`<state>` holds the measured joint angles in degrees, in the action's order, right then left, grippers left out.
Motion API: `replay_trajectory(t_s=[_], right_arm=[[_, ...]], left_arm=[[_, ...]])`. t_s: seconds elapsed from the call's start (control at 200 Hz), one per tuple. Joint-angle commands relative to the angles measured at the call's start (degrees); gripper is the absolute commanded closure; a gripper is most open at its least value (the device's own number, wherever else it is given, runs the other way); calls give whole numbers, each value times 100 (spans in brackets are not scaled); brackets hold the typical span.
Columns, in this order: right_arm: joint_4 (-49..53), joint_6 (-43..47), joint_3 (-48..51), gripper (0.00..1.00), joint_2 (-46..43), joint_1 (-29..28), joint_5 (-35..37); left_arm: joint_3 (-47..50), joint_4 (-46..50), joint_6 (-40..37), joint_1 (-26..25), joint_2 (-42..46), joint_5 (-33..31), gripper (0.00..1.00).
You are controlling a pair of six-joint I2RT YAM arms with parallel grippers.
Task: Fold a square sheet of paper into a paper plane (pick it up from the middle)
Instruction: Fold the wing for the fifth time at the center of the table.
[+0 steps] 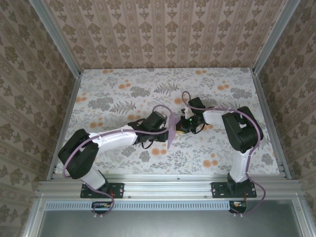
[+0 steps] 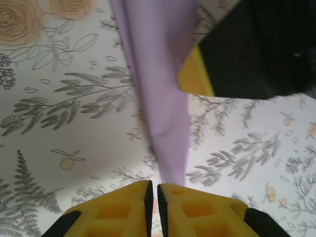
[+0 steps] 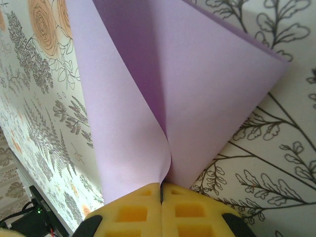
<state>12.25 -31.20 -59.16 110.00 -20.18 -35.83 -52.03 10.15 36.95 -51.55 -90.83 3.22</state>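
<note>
- Floral table [image 1: 108, 84] inside patterned walls [image 1: 163, 29].
- Count: 1 paper [image 1: 171, 133], 2 grippers, each with 2 yellow fingers.
- Paper is at mid-table between the 2 grippers, lifted and standing on edge.
- From above it reads as 1 thin lavender sliver. Its long axis runs far to near, and the lower end leans slightly left.
- Right gripper [image 3: 162, 190] is clamped on the paper [image 3: 197, 98]. The fold comes out from between its closed fingertips, and 2 flaps spread upward from there in a V.
- Left gripper [image 2: 153, 192]: fingers nearly together, with 1 thin slit between them.
- Paper [image 2: 158, 74] tapers down toward the left gripper, and its narrow end meets the right-hand fingertip.
- I cannot tell whether the left gripper pinches the paper.
- Right gripper's black body and 1 yellow finger [image 2: 195, 74] sit just beside the paper in the left wrist view.
</note>
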Motion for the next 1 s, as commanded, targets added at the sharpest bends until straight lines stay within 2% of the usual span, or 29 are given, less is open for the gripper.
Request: replay_trajectory(t_s=[0.0,0.525,0.995], right_arm=[[170,67,145,100,390,-43,631],[81,49,222,100,432,6,506],[10,35,317,100,460,48,513]], left_arm=[[28,-576,277,5,-240,514,80],[-15,-951,340,-4,-984,814,90],[23,-1259,473,-56,-1190,970,90]])
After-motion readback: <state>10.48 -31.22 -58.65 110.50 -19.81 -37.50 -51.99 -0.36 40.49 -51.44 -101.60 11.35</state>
